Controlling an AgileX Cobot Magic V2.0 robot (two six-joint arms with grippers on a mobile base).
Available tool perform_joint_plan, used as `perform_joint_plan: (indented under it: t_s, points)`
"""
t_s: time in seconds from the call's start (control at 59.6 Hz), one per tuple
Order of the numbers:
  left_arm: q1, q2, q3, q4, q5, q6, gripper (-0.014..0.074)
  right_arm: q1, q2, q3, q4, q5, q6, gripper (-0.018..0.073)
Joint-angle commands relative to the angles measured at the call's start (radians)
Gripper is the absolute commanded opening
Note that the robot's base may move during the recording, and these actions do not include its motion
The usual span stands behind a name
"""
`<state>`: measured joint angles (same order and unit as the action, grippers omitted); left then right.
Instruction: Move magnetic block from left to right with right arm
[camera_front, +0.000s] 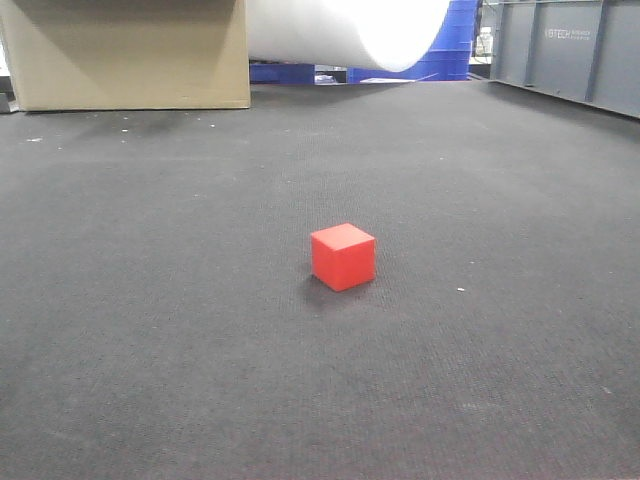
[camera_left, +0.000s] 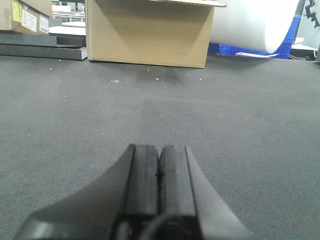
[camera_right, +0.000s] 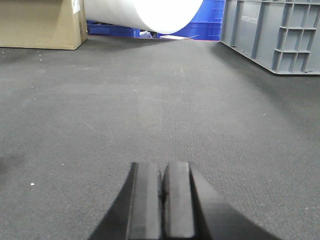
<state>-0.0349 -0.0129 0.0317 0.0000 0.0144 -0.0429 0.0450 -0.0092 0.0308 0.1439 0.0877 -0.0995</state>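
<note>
Magnetic block (camera_front: 343, 256) sits alone on dark mat (camera_front: 150, 300), well in front of cardboard box (camera_front: 130, 55); only front view shows it. Grey crate (camera_right: 272, 32), contents unseen, front and right wrist views only. Left gripper (camera_left: 159, 165) and right gripper (camera_right: 162, 182) pressed together, holding nothing.

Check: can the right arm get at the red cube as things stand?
Probably yes. The magnetic block stands alone on open dark carpet, nothing beside or over it. The right gripper is shut and empty, and its wrist view doesn't show the block, so it must reposition and open first.
</note>
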Motion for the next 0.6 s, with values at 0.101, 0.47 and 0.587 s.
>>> perform_joint_plan:
  t_s: [0.101, 0.47, 0.587]
  points:
    - [0.001, -0.013, 0.01, 0.0, -0.09, -0.004, -0.0116, -0.007, -0.019, -0.005, -0.008, -0.093, 0.001, 0.0057]
    - [0.001, -0.013, 0.01, 0.0, -0.09, -0.004, -0.0116, -0.007, -0.019, -0.005, -0.008, -0.093, 0.001, 0.0057]
    - [0.001, -0.013, 0.01, 0.0, -0.09, -0.004, -0.0116, -0.007, -0.019, -0.005, -0.008, -0.093, 0.001, 0.0057]
